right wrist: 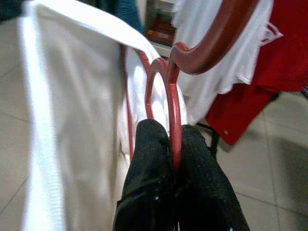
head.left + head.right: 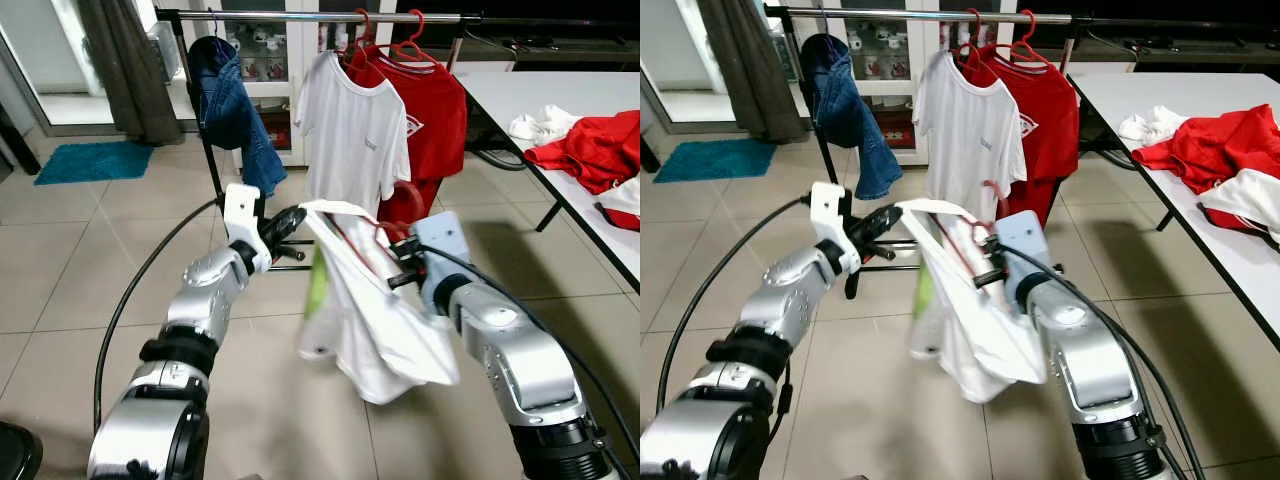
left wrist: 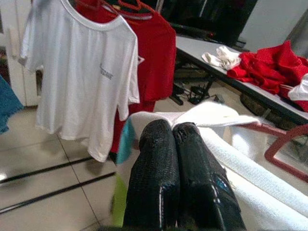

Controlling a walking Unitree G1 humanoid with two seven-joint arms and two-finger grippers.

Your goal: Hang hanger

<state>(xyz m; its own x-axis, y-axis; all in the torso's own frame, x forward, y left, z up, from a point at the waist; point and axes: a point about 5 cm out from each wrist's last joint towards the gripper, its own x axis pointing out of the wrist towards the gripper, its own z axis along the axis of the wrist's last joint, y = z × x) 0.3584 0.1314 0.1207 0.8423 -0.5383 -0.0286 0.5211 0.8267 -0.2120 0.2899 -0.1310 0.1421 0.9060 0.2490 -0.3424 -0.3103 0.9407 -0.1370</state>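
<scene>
While clamped shut on a red hanger [image 1: 174,110], right gripper [image 1: 175,144]; at nine o'clock, left gripper [image 3: 172,139], pinching shut a white shirt [image 2: 375,320].

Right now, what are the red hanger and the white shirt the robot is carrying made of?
The red hanger looks like smooth plastic: glossy, moulded curves. The white shirt looks like soft cotton-type cloth: matte, drooping in folds. The right gripper holds the hanger.

You see a red plastic hanger [image 1: 169,103] carrying a crumpled white shirt [image 2: 375,315], held up before the clothes rail [image 2: 320,16].
</scene>
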